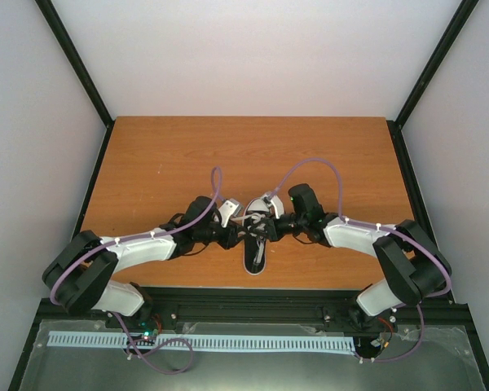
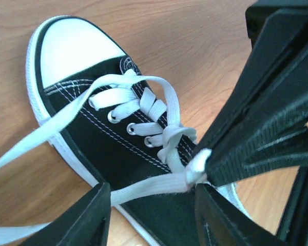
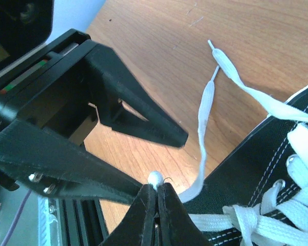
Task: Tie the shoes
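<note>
The black shoe (image 1: 256,244) with white toe cap (image 2: 72,46) lies on the table between both arms. Its white laces (image 2: 159,102) are crossed into a loose knot (image 2: 172,136) over the eyelets. My right gripper (image 3: 156,192) is shut on a lace strand, and a small white bit (image 3: 155,178) pokes out at its tips. In the left wrist view that same strand (image 2: 149,187) runs between the spread fingers of my left gripper (image 2: 154,207), which is open and does not clamp it. Two loose lace ends (image 3: 208,102) trail over the wood.
The wooden table (image 1: 187,155) is walled in by white panels with black posts. A black rail (image 1: 253,314) and a white slotted strip (image 1: 196,342) run along the near edge. The left gripper's fingers (image 3: 143,120) sit close to the right gripper.
</note>
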You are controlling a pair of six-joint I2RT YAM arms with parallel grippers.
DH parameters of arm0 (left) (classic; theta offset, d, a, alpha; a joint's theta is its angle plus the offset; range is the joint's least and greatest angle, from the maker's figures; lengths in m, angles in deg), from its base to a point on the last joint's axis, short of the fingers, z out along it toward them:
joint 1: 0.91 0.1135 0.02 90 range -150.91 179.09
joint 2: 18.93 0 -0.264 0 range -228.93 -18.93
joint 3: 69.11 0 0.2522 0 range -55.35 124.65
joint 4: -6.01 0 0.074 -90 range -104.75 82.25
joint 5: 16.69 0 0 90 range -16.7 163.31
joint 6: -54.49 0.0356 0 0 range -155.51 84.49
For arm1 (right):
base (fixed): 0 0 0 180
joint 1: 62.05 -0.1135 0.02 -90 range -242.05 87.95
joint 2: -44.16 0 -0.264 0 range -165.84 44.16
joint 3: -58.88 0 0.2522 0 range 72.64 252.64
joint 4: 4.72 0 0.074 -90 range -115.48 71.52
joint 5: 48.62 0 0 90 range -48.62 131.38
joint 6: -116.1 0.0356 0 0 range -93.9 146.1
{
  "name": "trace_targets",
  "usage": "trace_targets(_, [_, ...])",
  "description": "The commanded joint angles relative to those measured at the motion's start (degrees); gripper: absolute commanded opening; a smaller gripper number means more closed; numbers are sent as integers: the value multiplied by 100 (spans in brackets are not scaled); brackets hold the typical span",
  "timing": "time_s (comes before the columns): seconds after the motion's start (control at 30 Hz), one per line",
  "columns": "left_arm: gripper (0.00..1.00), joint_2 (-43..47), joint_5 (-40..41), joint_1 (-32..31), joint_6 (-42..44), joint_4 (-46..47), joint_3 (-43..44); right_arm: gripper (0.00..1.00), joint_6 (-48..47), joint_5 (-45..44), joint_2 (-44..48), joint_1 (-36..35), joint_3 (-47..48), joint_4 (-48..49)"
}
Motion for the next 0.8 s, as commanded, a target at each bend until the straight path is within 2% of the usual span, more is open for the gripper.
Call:
trace_targets(0.0, [53,433,824,-44,-8,-89,90,3,-82,-259,246,-52,-77,43])
trace_targets(0.13, [58,352,1265,140,22,-492,252,3,-67,-256,283,-52,-170,31])
trace_targets(0.37, [51,-700,2133,219,497,-1448,1098,3,-39,-189,267,-52,-226,124])
trace_targets(0.57, [57,-1140,2031,219,829,-1394,1282,3,-5,-125,256,-48,-222,186])
trace_targets(0.77, [59,-1523,2191,219,1013,-1375,1462,3,-11,-90,210,-48,-223,191])
